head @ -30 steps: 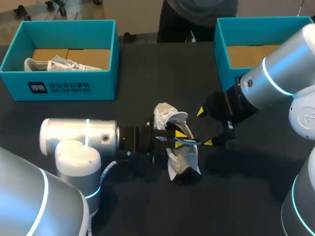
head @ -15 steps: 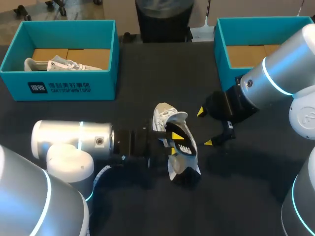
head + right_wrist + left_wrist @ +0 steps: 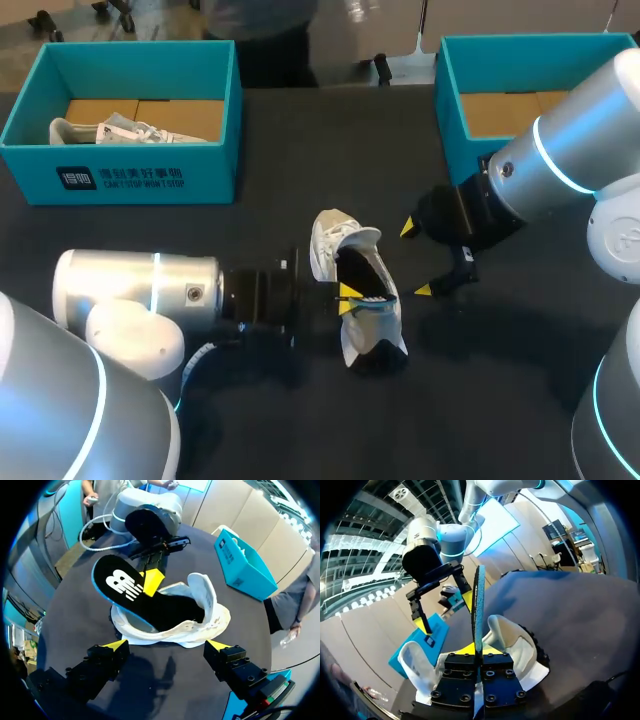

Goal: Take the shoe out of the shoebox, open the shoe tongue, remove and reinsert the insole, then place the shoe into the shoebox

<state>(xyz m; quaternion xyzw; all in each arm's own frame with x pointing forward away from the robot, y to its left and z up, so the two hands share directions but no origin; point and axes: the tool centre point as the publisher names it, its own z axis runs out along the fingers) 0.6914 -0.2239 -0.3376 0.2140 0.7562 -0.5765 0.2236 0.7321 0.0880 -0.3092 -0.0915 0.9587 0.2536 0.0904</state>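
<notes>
Shoe (image 3: 362, 318) lies on the black table (image 3: 300, 140), mouth open and tongue folded back. Insole (image 3: 126, 586) has one end raised out of the shoe; the other end is inside it. Left gripper (image 3: 479, 652) is pinched nearly closed on the raised end. Right gripper (image 3: 416, 260) hangs just beside the shoe, opposite the left arm, fingers spread wide and holding nothing. Judged risk: the shoe is unpinned, so a pull may drag or tip it, or the thin pinch may slip. The insole's buried end is hidden under the tongue. Two teal shoeboxes (image 3: 120, 170) stand well apart from the shoe.
</notes>
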